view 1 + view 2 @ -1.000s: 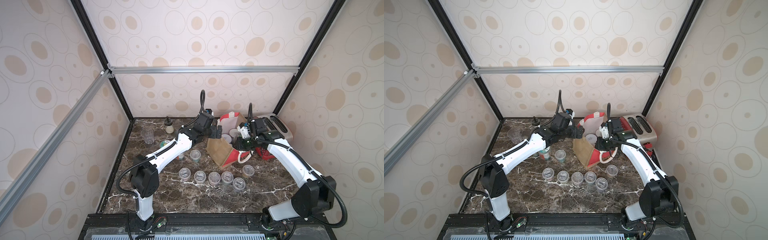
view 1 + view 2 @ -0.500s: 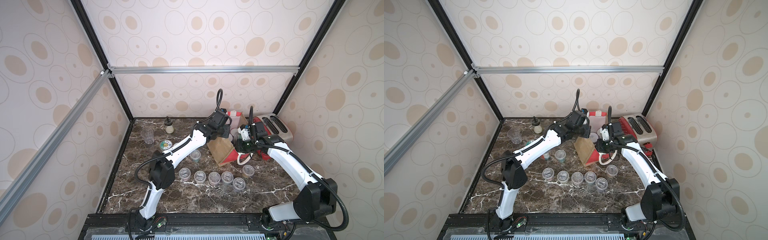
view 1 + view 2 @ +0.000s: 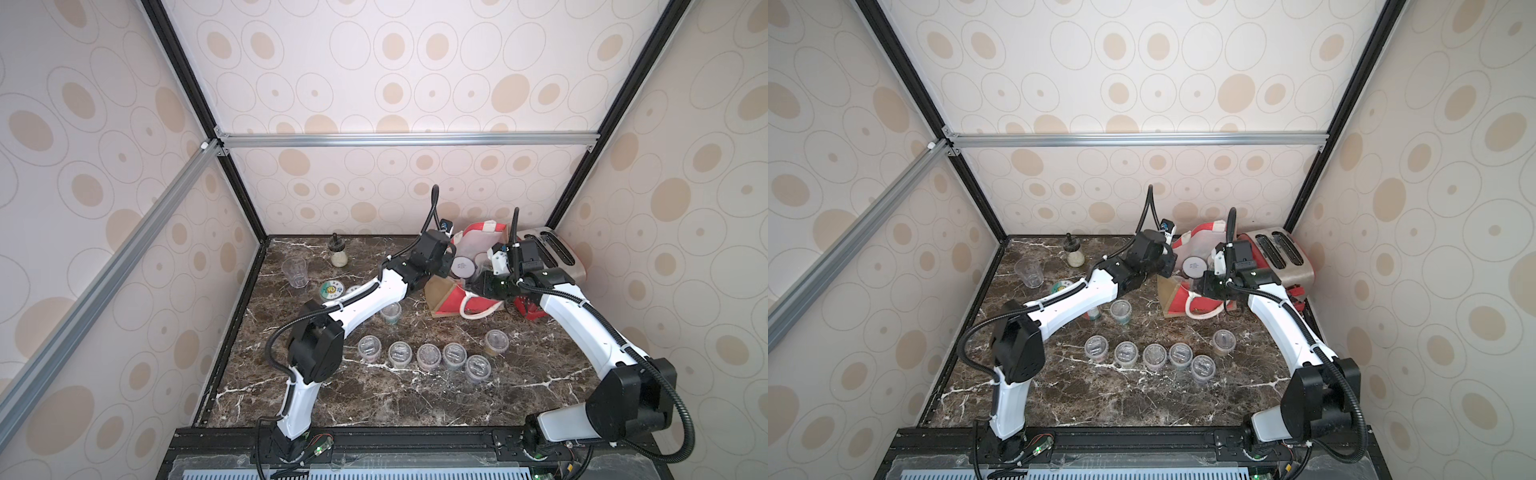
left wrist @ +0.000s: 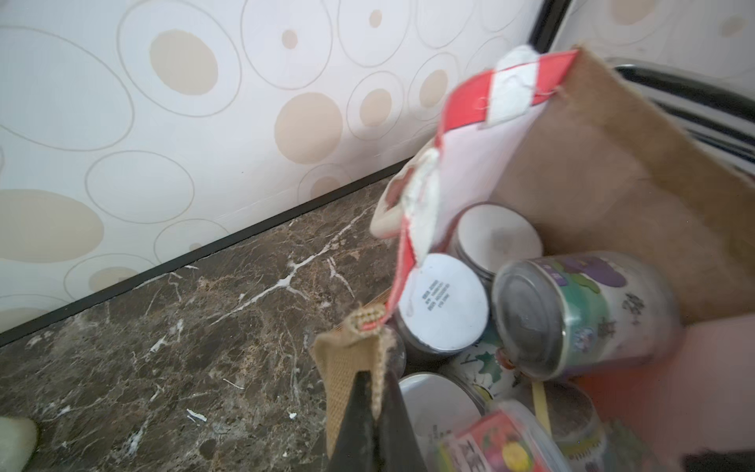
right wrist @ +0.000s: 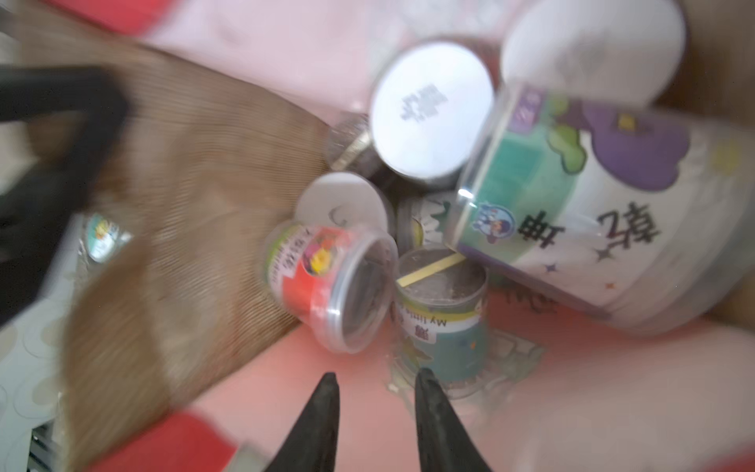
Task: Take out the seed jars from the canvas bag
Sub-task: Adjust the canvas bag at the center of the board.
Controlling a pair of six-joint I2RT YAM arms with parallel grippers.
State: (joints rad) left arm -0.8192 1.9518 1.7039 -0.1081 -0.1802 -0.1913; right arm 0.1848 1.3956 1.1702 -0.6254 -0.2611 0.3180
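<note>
Right wrist view: your right tool [image 5: 376,372] gapes empty inside the canvas bag [image 5: 204,204], left tool [image 4: 376,382] clamping its rim; next, close around the teal seed jar [image 5: 443,327]

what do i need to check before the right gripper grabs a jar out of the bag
1. Rim hold: left gripper shut on the canvas bag edge: ok.
2. Access: bag mouth open, seed jars visible inside: ok.
3. Free to grasp: right gripper has jaws apart with nothing between them: ok.
4. Jaw width for the teal-labelled jar just ahead: not ok, the gap looks narrower than the jar.
5. Right wrist view sharp enough to aim: not ok, blurred.
</note>
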